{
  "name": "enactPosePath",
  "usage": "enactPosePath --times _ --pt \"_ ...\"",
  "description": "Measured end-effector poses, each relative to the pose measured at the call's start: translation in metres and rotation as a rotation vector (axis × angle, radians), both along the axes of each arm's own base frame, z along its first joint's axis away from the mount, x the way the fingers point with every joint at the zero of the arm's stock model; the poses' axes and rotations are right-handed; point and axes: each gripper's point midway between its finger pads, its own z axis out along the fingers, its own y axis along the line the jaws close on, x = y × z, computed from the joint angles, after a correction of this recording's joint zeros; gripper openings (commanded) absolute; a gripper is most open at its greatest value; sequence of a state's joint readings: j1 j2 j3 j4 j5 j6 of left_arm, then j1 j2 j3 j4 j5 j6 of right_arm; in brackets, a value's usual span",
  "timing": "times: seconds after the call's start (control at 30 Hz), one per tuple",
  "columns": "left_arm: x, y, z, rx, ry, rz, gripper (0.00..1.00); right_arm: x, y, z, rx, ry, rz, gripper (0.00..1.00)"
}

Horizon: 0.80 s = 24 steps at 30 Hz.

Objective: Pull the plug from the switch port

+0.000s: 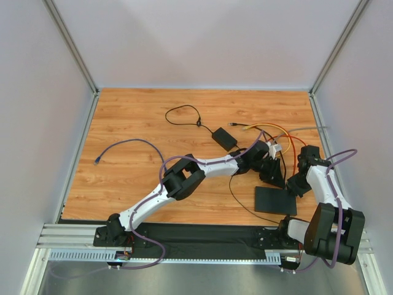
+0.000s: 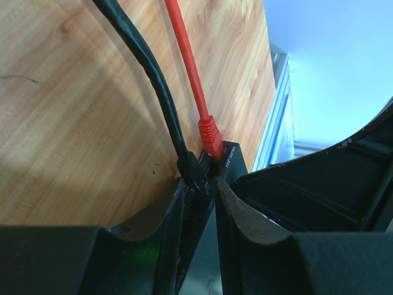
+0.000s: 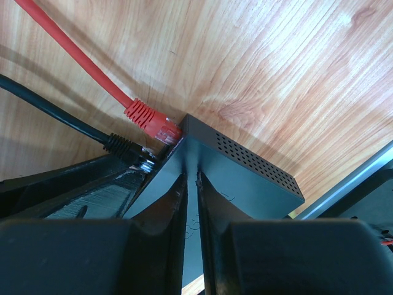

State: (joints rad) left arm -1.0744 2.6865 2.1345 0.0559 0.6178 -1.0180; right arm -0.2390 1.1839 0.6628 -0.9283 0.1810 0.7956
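Note:
The switch (image 1: pixel 275 200) is a flat black box lying at the right near the arms. It also shows in the right wrist view (image 3: pixel 245 178), with vent holes along its side. A red plug (image 3: pixel 150 120) and a black plug (image 3: pixel 126 147) sit in sockets on its far edge. In the left wrist view my left gripper (image 2: pixel 199 184) is part open around the black plug (image 2: pixel 191 169), beside the red plug (image 2: pixel 210 132) and the switch edge (image 2: pixel 232 161). My right gripper (image 3: pixel 190 175) is shut, its tips pressing on the switch's top. In the top view, the left gripper (image 1: pixel 274 177) and right gripper (image 1: pixel 293 186) meet at the switch's far edge.
A black power-adapter brick (image 1: pixel 225 138) with a looped thin cable (image 1: pixel 184 115) lies mid-table. Yellow, orange and grey cables (image 1: pixel 270 129) curl behind the grippers. A loose blue cable (image 1: pixel 123 144) lies at the left. White walls with metal rails enclose the table.

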Motion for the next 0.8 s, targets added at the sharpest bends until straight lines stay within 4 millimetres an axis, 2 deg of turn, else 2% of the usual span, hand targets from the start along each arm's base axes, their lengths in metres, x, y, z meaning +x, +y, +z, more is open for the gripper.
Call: enactPosePath --times 0.2,0.33,0.57,0.8 --pt "-0.0035 0.0019 0.0011 -0.003 0.024 -0.020 0.31 0.0000 0.0000 0.0001 0.000 0.000 0.000 0.13" --pt "-0.0046 0.0031 -0.0032 0.002 0.053 -0.024 0.23 0.0000 0.0000 0.0003 0.000 -0.001 0.000 0.13" --pt "-0.0046 0.0021 -0.0065 -0.005 0.094 -0.028 0.29 -0.0001 -0.0001 0.0005 -0.001 -0.002 0.000 0.13" --pt "-0.0062 -0.0047 -0.0071 -0.029 0.121 -0.043 0.26 -0.0001 -0.0008 0.0006 -0.005 -0.002 0.000 0.13"
